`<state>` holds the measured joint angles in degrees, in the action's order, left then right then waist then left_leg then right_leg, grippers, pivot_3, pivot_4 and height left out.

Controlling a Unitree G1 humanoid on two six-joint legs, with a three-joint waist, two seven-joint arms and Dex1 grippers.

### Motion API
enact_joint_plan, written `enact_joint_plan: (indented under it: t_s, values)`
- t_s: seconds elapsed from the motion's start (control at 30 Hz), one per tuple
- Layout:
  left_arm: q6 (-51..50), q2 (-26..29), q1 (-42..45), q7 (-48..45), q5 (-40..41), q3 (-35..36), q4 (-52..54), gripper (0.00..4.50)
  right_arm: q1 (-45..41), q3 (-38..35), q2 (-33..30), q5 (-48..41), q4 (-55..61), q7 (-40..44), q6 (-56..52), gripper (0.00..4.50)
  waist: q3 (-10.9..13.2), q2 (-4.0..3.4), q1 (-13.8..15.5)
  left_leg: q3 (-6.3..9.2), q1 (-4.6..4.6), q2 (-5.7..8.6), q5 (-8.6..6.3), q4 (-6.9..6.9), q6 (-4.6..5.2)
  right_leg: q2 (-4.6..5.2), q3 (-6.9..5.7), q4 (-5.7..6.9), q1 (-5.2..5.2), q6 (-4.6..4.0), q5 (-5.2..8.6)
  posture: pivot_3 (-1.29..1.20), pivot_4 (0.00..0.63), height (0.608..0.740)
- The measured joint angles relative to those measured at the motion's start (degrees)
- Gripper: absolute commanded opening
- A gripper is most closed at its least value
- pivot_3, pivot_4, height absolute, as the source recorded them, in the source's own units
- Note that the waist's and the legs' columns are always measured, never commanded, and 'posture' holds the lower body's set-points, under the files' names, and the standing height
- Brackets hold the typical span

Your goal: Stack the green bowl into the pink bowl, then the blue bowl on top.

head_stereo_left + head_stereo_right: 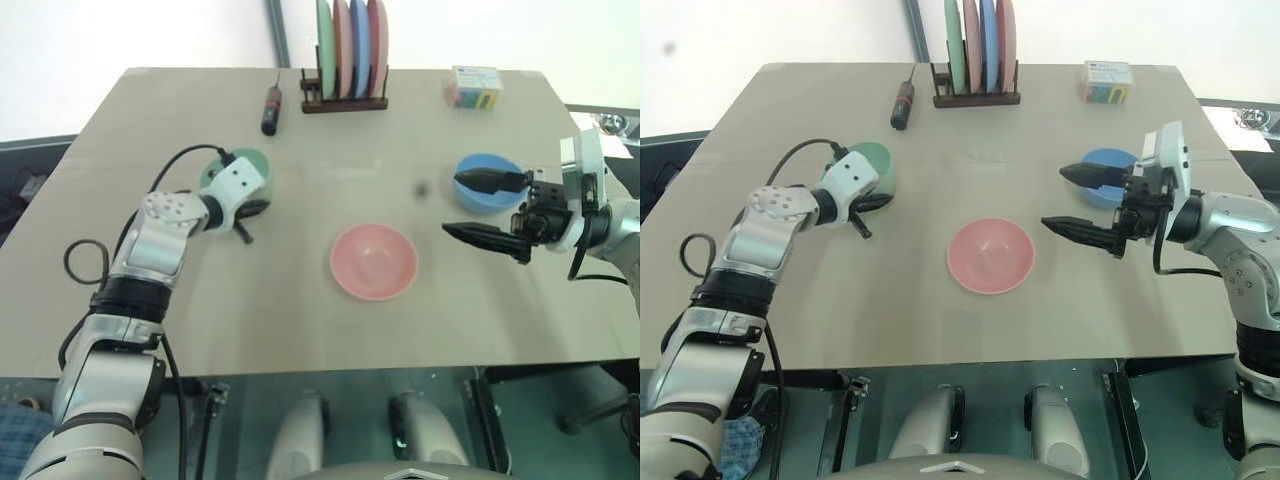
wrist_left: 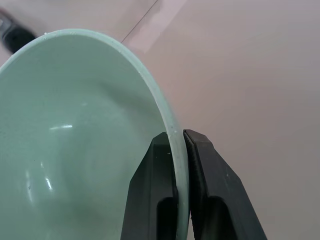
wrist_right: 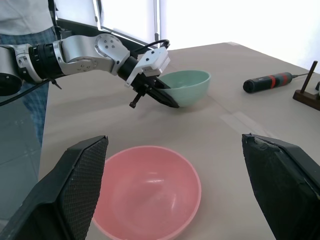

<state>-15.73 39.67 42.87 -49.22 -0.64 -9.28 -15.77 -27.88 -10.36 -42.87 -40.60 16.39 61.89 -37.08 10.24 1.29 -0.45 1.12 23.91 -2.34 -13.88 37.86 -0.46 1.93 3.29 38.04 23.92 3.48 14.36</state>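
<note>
I am holding the green bowl [image 2: 75,150] with my left end effector [image 2: 179,165]: its two black fingers are clenched on the rim, one inside the wall and one outside. The bowl is sitting at the left part of the tabletop [image 1: 300,330], and in the right wrist view it is looking a little tilted, so I cannot tell if it is resting fully on the surface.

The relation which is deciding my coming move: the pink bowl [image 1: 374,261] is lying at about 4 o'clock from the green bowl in the head view, well apart from it, near the middle of the tabletop, upright and empty. I am judging that the left arm must carry the green bowl that way and lower it into the pink one, keeping it level.

My right end effector [image 1: 488,207] is standing wide open and is grasping nothing. It is hovering at about 3 o'clock from the pink bowl, in front of the blue bowl [image 1: 478,196]. For that bowl the right arm is the nearer one.
</note>
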Motion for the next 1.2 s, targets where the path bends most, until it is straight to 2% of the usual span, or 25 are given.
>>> enact_joint_plan:
  t_s: [0.1, 0.27, 0.33, 0.47, 0.57, 0.83, 0.9, 0.93, 0.97, 1.03, 1.17, 1.2]
  values:
    - [0.0, -3.4, 2.3, -4.7, 4.1, -0.4, 9.0, 0.12, 0.0, 0.8, 0.0, 0.4, -0.6, 0.0, 0.5, 4.50, 0.0, 0.00, 0.0, 0.09, 0.02, 0.01, 0.00, 0.19, 0.00, 0.01, -0.09, 0.00, -0.11, 0.01, -0.01, 0.00, 0.150, 0.740]
    - [0.9, -5.9, 4.3, -13.1, 9.8, -4.3, 21.8, 0.12, 0.0, 1.4, 0.0, 1.2, -1.4, 0.0, 1.2, 4.50, 0.0, -0.01, -0.6, 0.13, -0.10, 0.01, 0.00, 0.23, 0.00, -0.04, -0.07, 0.13, -0.15, 0.03, -0.01, 0.00, 0.150, 0.740]
    - [0.8, -5.4, 4.1, -16.8, 11.6, -5.7, 25.3, 0.12, -0.2, 1.6, 0.0, 1.3, -1.6, 0.0, 1.4, 4.50, 0.0, -0.04, -0.7, 0.14, -0.13, 0.01, 0.00, 0.24, 0.00, -0.06, -0.06, 0.22, -0.14, 0.03, -0.01, 0.00, 0.150, 0.740]
    - [0.1, -1.0, 1.6, -25.4, 15.6, -8.3, 32.3, 0.12, -0.2, 1.7, 0.0, 1.4, -1.7, 0.0, 1.5, 4.50, 0.0, -0.06, -0.9, 0.18, -0.16, -0.01, 0.00, 0.28, 0.01, -0.08, -0.07, 0.30, -0.15, 0.02, 0.00, 0.00, 0.150, 0.740]
    - [0.5, 3.1, -0.1, -30.7, 15.4, -10.2, 32.9, 0.12, -0.2, 1.7, -0.1, 1.4, -1.4, -0.3, 1.5, 4.50, 0.0, -0.06, -0.8, 0.19, -0.13, 0.00, 0.00, 0.45, 0.01, -0.08, -0.08, 0.38, -0.17, 0.03, 0.00, 0.00, 0.150, 0.740]
    - [6.9, 4.4, -1.2, -31.1, 9.5, -11.4, 29.5, 0.12, -0.1, 1.7, -0.1, 1.3, -1.2, -1.1, 1.5, 4.50, 0.0, -0.06, -0.3, 0.20, -0.14, 0.01, 0.00, 0.54, 0.01, -0.08, -0.08, 0.38, -0.24, 0.03, 0.00, 0.00, 0.150, 0.740]
    - [8.2, 2.6, -1.2, -29.3, 8.7, -11.3, 27.8, 0.89, 0.0, 1.7, -0.2, 1.3, -1.2, -1.1, 1.5, 4.50, 0.0, -0.06, -0.3, 0.25, -0.10, 0.01, 0.00, 0.53, 0.01, -0.08, -0.13, 0.37, -0.24, 0.03, 0.00, 0.00, 0.150, 0.740]
    - [8.8, 1.5, -1.2, -28.1, 8.5, -11.3, 26.8, 1.01, 0.0, 1.7, -0.2, 1.3, -1.2, -1.1, 1.5, 4.50, 0.0, -0.06, -0.3, 0.26, -0.09, 0.01, 0.00, 0.54, 0.01, -0.08, -0.13, 0.37, -0.24, 0.03, 0.00, 0.00, 0.150, 0.740]
    - [9.1, 1.1, -1.2, -27.5, 8.2, -11.3, 26.1, 1.55, -0.1, 1.7, -0.2, 1.3, -1.2, -1.1, 1.5, 4.50, 0.0, -0.06, -0.3, 0.25, -0.09, 0.01, 0.00, 0.53, 0.01, -0.08, -0.13, 0.37, -0.24, 0.03, 0.00, 0.00, 0.150, 0.740]
    - [9.6, 0.8, -1.1, -26.7, 7.8, -11.0, 25.0, 2.33, -0.1, 1.7, -0.2, 1.3, -1.2, -1.1, 1.5, 4.50, 0.0, -0.06, -0.3, 0.25, -0.11, 0.01, 0.00, 0.52, 0.01, -0.08, -0.13, 0.37, -0.24, 0.03, 0.00, 0.00, 0.150, 0.740]
    - [10.3, -2.5, -0.7, -24.5, 10.7, -7.5, 24.1, 4.36, -0.1, 1.7, -0.2, 1.3, -1.3, -1.1, 1.6, 4.50, 0.0, -0.06, -0.3, 0.27, -0.11, 0.01, 0.00, 0.53, 0.01, -0.08, -0.14, 0.38, -0.24, 0.03, 0.00, 0.00, 0.150, 0.740]
    - [9.1, -3.8, -0.7, -23.8, 13.5, -5.2, 24.1, 4.48, -0.1, 1.8, -0.2, 1.4, -1.5, -1.1, 1.6, 4.50, 0.0, -0.06, -0.3, 0.27, -0.10, 0.01, 0.00, 0.53, 0.01, -0.08, -0.14, 0.40, -0.24, 0.03, 0.00, 0.00, 0.150, 0.740]
